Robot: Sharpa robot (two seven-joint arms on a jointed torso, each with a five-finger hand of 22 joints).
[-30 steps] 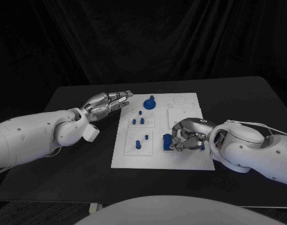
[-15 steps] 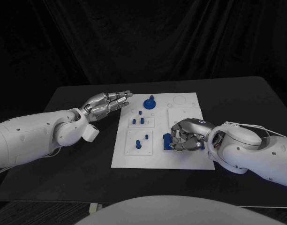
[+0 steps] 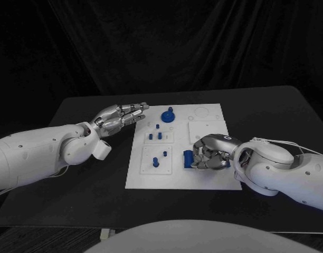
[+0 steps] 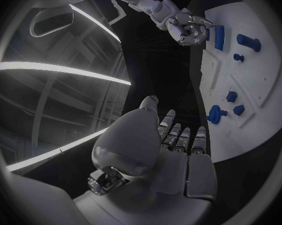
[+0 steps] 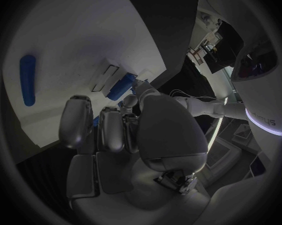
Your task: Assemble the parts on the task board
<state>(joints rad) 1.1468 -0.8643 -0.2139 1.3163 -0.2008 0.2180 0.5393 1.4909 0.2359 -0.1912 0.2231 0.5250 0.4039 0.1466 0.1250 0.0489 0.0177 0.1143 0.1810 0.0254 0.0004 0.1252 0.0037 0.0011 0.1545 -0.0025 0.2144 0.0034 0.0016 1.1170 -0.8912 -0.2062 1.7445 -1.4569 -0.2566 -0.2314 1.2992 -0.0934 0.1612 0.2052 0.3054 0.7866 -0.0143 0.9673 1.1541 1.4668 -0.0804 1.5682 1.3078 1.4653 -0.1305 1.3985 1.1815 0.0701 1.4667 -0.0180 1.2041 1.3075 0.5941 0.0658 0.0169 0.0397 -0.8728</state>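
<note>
While the left hand (image 3: 120, 116) hovers spread and empty beside the task board's (image 3: 211, 123) left edge, the right hand (image 3: 209, 153) curls over a blue block (image 3: 187, 158) near its near edge; whether it grips it, I cannot tell. The left wrist view shows several blue parts on the board. In the right wrist view, one blue bar (image 5: 27, 80) lies flat.

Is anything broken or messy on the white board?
Nothing looks broken or spilled. The task board lies flat on the table, and the blue parts on it look tidy. The right hand curls over a blue part near the board's edge; the left hand hovers beside the board.

A lab test rig — black curtain (image 3: 207, 42), black table (image 3: 268, 110).
</note>
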